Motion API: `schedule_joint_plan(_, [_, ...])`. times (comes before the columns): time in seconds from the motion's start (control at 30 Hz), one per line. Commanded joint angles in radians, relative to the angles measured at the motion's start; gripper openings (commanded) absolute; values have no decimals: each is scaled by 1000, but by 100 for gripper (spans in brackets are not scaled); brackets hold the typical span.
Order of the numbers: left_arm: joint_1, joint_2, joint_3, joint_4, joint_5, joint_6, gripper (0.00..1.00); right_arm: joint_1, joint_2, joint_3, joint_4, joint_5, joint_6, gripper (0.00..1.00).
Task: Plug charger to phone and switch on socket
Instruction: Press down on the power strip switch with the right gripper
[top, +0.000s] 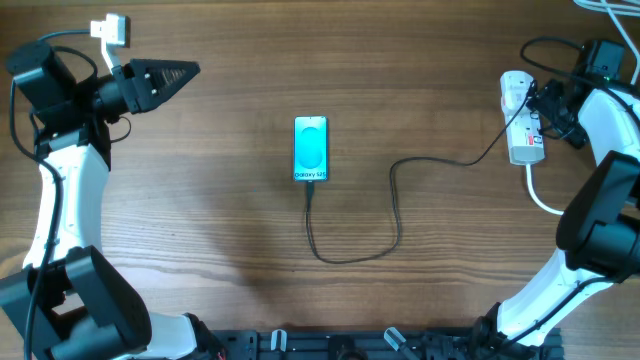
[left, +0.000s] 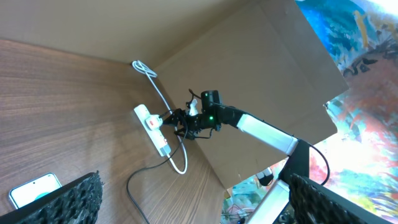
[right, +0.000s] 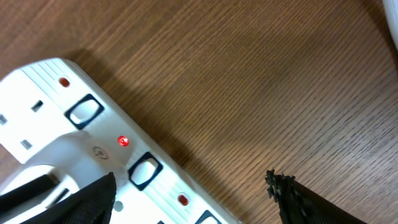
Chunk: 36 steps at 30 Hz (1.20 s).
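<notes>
The phone (top: 311, 150) lies at the table's middle, its turquoise screen lit; a corner of it shows in the left wrist view (left: 34, 190). The charger's thin black cable (top: 395, 195) loops from the phone's near end to the socket (top: 522, 120), a white power strip at the far right. In the right wrist view the socket (right: 81, 149) shows one red light lit (right: 123, 142) beside a white switch (right: 144, 171). My right gripper (top: 545, 100) hovers open just over the socket's right edge, one finger by the plug, the other over bare table. My left gripper (top: 185, 72) is open and empty at the far left.
The socket's thick white lead (top: 540, 195) curves toward the right arm's base. A white camera with a cable (top: 110, 30) sits on the left arm. A cardboard wall (left: 249, 74) stands behind the table's right edge.
</notes>
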<state>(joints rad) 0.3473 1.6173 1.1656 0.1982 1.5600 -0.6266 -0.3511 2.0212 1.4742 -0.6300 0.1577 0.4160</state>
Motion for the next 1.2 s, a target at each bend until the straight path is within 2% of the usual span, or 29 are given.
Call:
schedule_joint_plan(0.0, [4, -26, 18, 0, 17, 13, 100, 4, 52, -11, 0, -16, -50, 86])
schedule_joint_plan(0.17, [4, -26, 18, 0, 17, 13, 100, 4, 95, -11, 6, -13, -49, 89])
schedule_joint_plan(0.33, [4, -26, 18, 0, 17, 13, 100, 4, 115, -10, 14, -13, -50, 97])
schedule_joint_plan(1.17, [4, -26, 18, 0, 17, 13, 100, 4, 116, -11, -18, -17, -76, 97])
